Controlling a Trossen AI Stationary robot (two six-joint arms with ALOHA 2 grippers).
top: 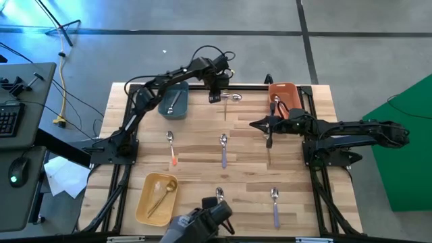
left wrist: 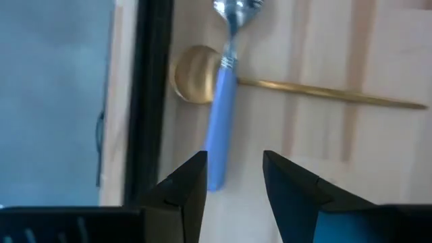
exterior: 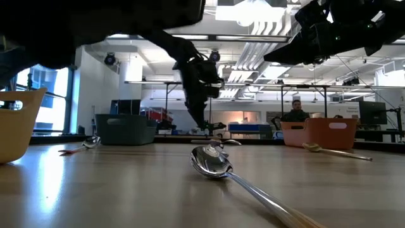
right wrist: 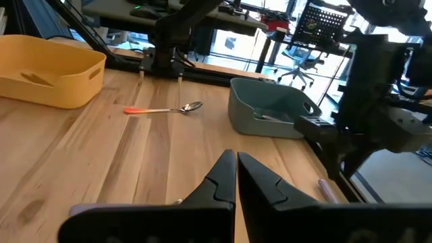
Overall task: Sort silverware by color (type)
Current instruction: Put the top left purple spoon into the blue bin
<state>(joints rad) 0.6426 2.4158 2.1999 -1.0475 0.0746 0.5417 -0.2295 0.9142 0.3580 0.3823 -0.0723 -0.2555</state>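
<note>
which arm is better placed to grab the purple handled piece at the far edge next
Left. The left gripper hangs open right over the purple-handled piece lying across a gold spoon; the right gripper is shut, farther off.

My silverware lies scattered on the wooden table. At the far edge, a purple-handled fork [left wrist: 221, 115] lies across a gold spoon [left wrist: 196, 74]. Mid-table rest an orange-handled spoon [top: 171, 146] and a purple-handled spoon [top: 223, 150]. Near the front edge lie another purple-handled spoon [top: 275, 204] and a silver spoon [exterior: 212, 162], its bowl facing up. One piece [top: 173, 102] sits in the grey bin, gold pieces [top: 160, 196] in the yellow bin near the front left corner.
</note>
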